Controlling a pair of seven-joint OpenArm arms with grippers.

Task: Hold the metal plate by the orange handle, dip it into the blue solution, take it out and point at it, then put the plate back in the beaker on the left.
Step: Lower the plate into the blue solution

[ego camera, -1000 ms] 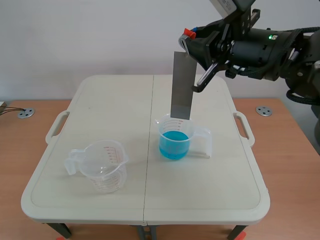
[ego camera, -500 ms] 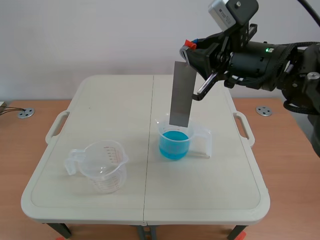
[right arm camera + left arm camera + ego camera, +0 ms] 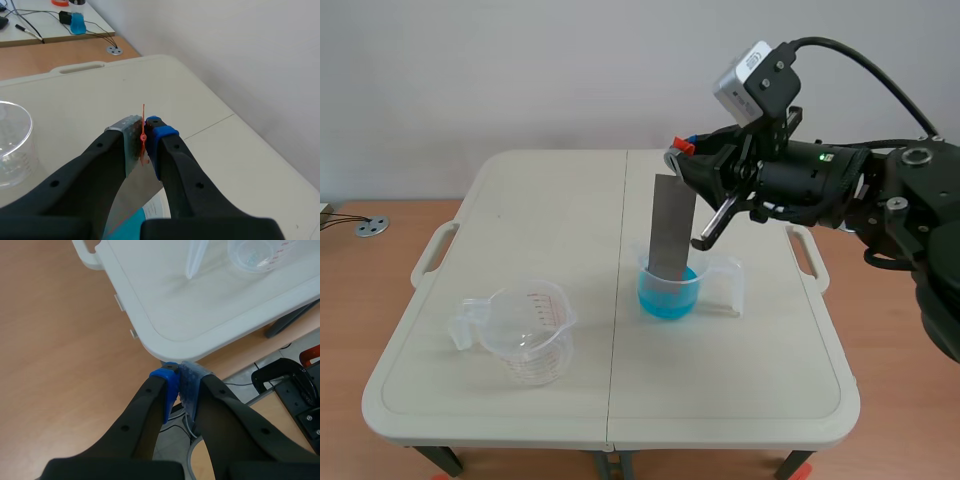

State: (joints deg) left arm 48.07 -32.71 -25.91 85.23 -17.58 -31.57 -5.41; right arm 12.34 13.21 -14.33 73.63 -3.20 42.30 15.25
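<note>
Steel-grey and thin, the plate [image 3: 672, 225] is held nearly upright over the desk [image 3: 740, 390]. Its lower end sits inside the rim of the beaker [image 3: 696, 286] that holds the blue solution [image 3: 660, 300]. How far the edge is sunk into the liquid cannot be told.

The right tool [image 3: 692, 160] is clamped on the plate's top end, where the small orange handle [image 3: 684, 147] is pinched between the pads. The right wrist view shows this most clearly. The left tool [image 3: 181, 388] is closed on nothing and hangs off the desk's near edge, low beside the corner. The empty beaker [image 3: 525, 335] stands well apart from the other one, on the left half of the desk.

The plate is judged to be stiff, light and smooth, so no bending is expected. It is gripped only at its upper tip, so a swing about the pads is likely if it is moved briskly. Wet metal is taken to be slippery and to drip, so the handle is the right place for the grip and the wetted end is best left untouched. Both beakers look like light plastic that is easily tipped, so a knock of the plate's edge against a rim should be avoided.
</note>
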